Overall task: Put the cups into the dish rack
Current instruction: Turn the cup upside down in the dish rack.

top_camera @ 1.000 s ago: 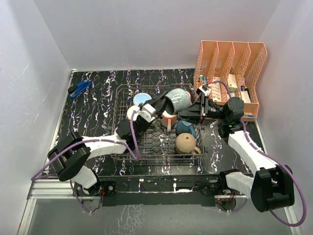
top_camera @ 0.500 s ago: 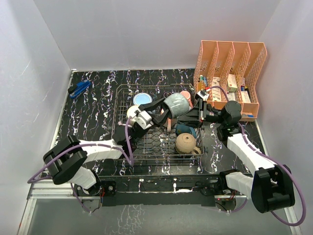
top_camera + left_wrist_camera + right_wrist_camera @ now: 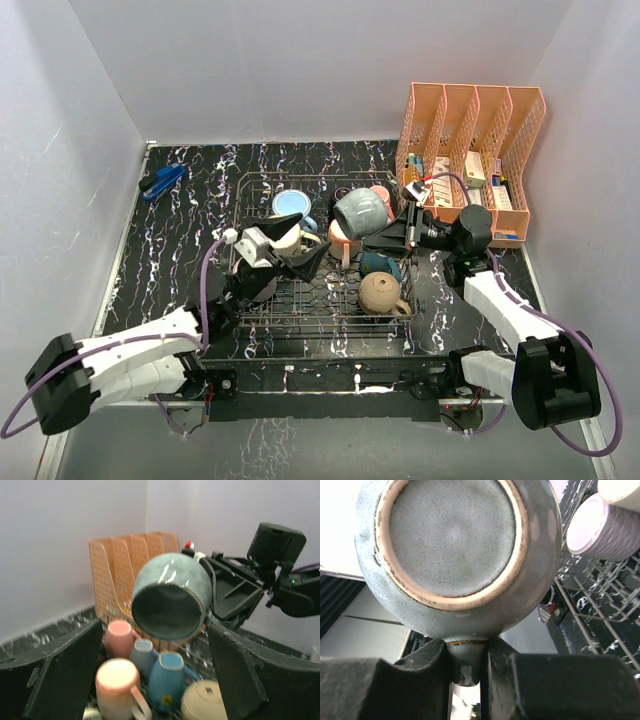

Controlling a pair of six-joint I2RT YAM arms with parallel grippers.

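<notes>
One teal mug (image 3: 362, 212) hangs on its side over the far right part of the dish rack (image 3: 243, 300), with its mouth toward the left wrist camera and its base toward the right wrist camera. Its handle sits between the fingers of the right gripper (image 3: 466, 667), pinched from both sides, with the body beyond the fingertips. Fingers of the left gripper (image 3: 292, 252) are spread wide and grip nothing; the mug is well apart from them. Racked below the mug are a peach cup (image 3: 345, 241), a blue cup (image 3: 380, 263) and a tan cup (image 3: 380, 292), the last toward the rack's near right corner. An orange mesh organizer (image 3: 470, 130) stands at the far right corner of the table (image 3: 190, 220).
</notes>
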